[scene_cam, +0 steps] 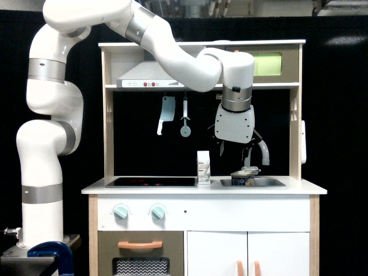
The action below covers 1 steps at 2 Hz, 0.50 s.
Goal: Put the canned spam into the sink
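Directly below the empty, parted pincer [234, 150], the small dark blue spam tin [242, 179] sits in the shallow grey metal sink [270, 182]; a careless swing could clip the arched faucet [261, 150].

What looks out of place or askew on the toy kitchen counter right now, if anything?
Nothing stands out. The canned spam sits level in the sink, the white carton stands upright between sink and stovetop, and the open gripper hangs above the can, clear of it. No spill or damage shows.
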Motion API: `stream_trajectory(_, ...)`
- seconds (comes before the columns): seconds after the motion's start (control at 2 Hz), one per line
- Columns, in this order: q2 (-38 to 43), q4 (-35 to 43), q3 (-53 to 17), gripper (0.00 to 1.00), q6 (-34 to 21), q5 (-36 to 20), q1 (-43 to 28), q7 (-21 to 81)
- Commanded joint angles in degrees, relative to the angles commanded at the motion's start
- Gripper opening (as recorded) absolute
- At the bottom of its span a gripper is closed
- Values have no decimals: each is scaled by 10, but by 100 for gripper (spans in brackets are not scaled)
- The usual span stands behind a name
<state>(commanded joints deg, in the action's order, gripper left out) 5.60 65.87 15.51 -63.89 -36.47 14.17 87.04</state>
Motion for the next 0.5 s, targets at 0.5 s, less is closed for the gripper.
stream_trajectory(0.5, -15, 13, -24, 100, -46, 8, 17, 16)
